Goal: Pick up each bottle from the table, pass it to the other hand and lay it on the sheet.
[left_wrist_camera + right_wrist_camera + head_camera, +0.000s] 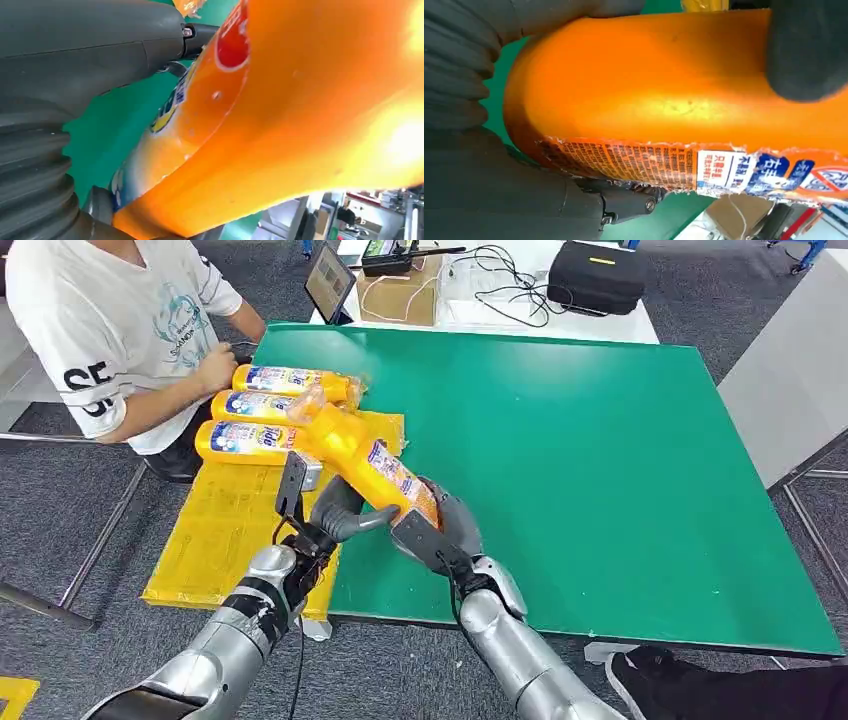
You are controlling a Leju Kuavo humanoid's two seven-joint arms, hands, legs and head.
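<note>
Head view, step: I judge this to be the handover; the orange plastic bottle with a blue-and-white label (368,462) sits tilted between my two hands above the near edge of the green table (600,490), its cap end aimed toward the yellow sheet (225,530).
Head view, right hand: my right hand (440,530) wraps the bottle's base end, grasping it.
Head view, left hand: my left hand (320,515) has its thumb pressed under the bottle's middle and a finger raised beside it (I cannot tell whether the grip is fully closed).
Head view, sheet: three more orange bottles (262,408) lie side by side at the far end of the sheet, next to a seated person in a white shirt (110,330).
Left wrist view: the bottle (300,115) sits right against my left hand (75,75), a dark finger lying along its label; the far side of the grip is hidden.
Right wrist view: my right hand (484,150) cradles the bottle's (664,90) rounded base, a dark fingertip (809,50) pressing its side and the torn label edge facing the camera.
Next move, my judgement: my left hand needs a firm hold before my right lets go, then a swing left to lay the bottle beside the others.
</note>
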